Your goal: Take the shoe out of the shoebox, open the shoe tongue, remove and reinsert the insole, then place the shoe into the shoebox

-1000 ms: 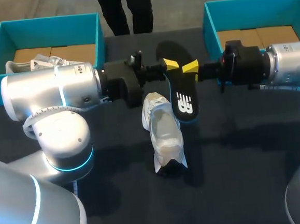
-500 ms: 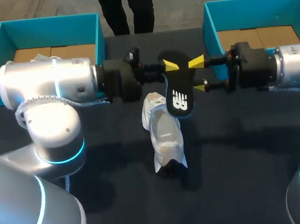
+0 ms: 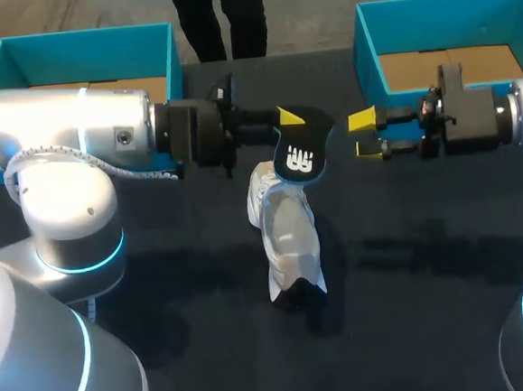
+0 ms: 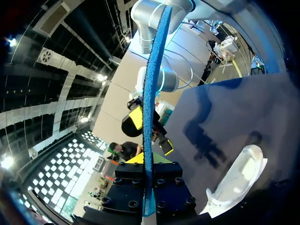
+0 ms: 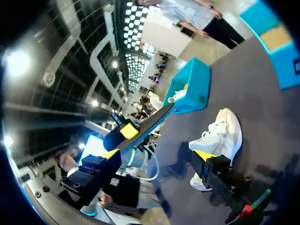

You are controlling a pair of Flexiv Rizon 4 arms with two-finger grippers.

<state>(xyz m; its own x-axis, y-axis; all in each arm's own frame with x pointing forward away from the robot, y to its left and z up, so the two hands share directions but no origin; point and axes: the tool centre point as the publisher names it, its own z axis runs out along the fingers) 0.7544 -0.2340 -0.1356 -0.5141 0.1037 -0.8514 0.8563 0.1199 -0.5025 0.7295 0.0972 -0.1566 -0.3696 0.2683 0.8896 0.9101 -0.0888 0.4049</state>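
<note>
A white shoe (image 3: 287, 234) lies on the dark table, also seen in the left wrist view (image 4: 239, 178) and the right wrist view (image 5: 218, 136). My left gripper (image 3: 290, 121) is shut on the black insole (image 3: 300, 156), which hangs just above the shoe's opening. In the left wrist view the insole's blue edge (image 4: 150, 93) rises from between the fingers of that gripper (image 4: 149, 180). My right gripper (image 3: 365, 133) stands open a short way right of the insole, nothing between its fingers. Its own view shows this gripper (image 5: 157, 155) facing the insole (image 5: 154, 119).
A teal shoebox (image 3: 87, 48) stands at the back left, partly behind my left arm, with a second white shoe (image 5: 180, 96) inside. Another teal box (image 3: 447, 16) is at the back right. The table's front half holds nothing else.
My right gripper opened, let go of the insole and drew back to the right. The left gripper kept hold and turned the insole so it hangs over the shoe.
</note>
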